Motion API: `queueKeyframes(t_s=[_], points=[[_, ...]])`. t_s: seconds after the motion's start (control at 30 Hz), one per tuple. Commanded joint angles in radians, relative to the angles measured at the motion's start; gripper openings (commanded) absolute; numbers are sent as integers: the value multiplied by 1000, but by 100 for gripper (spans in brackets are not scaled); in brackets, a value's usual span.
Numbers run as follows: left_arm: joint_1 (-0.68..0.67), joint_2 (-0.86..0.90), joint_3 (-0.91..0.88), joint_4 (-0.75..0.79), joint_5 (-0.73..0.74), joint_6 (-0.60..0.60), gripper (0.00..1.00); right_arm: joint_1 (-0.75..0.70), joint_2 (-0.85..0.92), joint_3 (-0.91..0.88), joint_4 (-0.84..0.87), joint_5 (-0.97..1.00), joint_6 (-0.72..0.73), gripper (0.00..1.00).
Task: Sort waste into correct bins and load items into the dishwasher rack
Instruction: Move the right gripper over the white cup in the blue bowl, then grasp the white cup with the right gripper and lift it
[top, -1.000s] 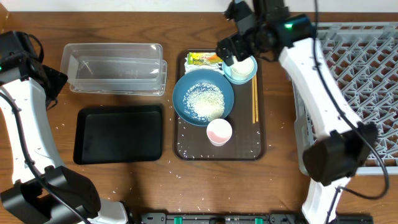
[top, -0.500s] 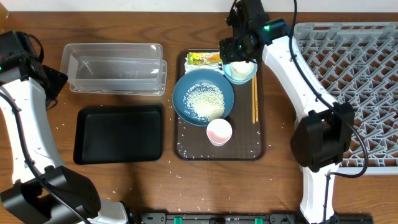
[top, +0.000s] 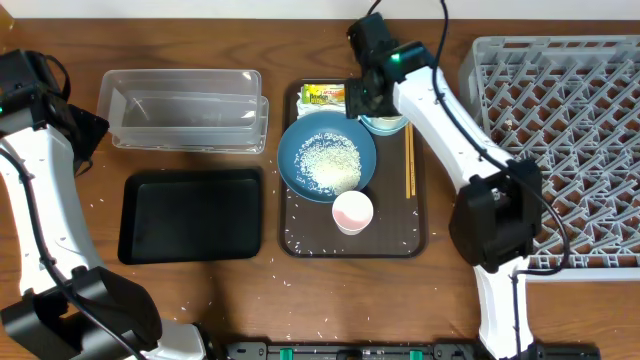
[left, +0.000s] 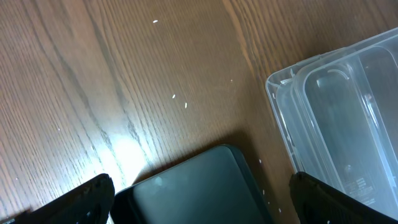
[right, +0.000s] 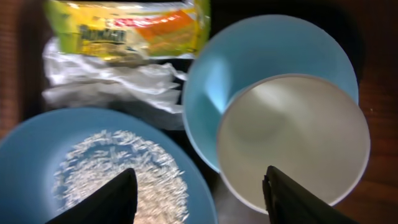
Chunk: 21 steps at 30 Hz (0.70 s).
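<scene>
A wide blue bowl (top: 327, 155) holding white rice (top: 330, 162) sits on the brown serving tray (top: 395, 235). Behind it lie the yellow-green wrapper (top: 322, 95) and the small light-blue bowl (top: 388, 124). A pink cup (top: 352, 211) and chopsticks (top: 409, 160) are also on the tray. My right gripper (top: 362, 100) is open and empty above the gap between wrapper and light-blue bowl. The right wrist view shows the wrapper (right: 127, 31), the crumpled napkin (right: 106, 84), the light-blue bowl (right: 249, 50), the rice (right: 118, 168) and the open jaws (right: 199, 199). My left gripper (top: 88, 135) is open.
The clear tub (top: 185, 108) and black tray (top: 190, 215) sit left of the serving tray; both show in the left wrist view (left: 342, 93) (left: 199, 186). The grey rack (top: 570, 140) stands at the right. A white cup (right: 289, 137) rests inside the light-blue bowl. Loose rice grains dot the table.
My right arm has swung left and its gripper has moved from behind the light-blue bowl to over its left edge. The left arm has not moved.
</scene>
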Motion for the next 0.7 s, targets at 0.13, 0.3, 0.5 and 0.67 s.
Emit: queueKeyframes(t_s=[0.13,0.3,0.5,0.67], points=[[3,4,5,0,-8,-5,93,4,44,11,7,68,37,72],[3,4,5,1,-8,-5,93,5,50,11,-6,57,37,95],[3,4,5,0,-8,-5,93,8,50,11,12,57,37,99],[3,4,5,0,-8,-5,93,8,50,11,6,57,37,99]])
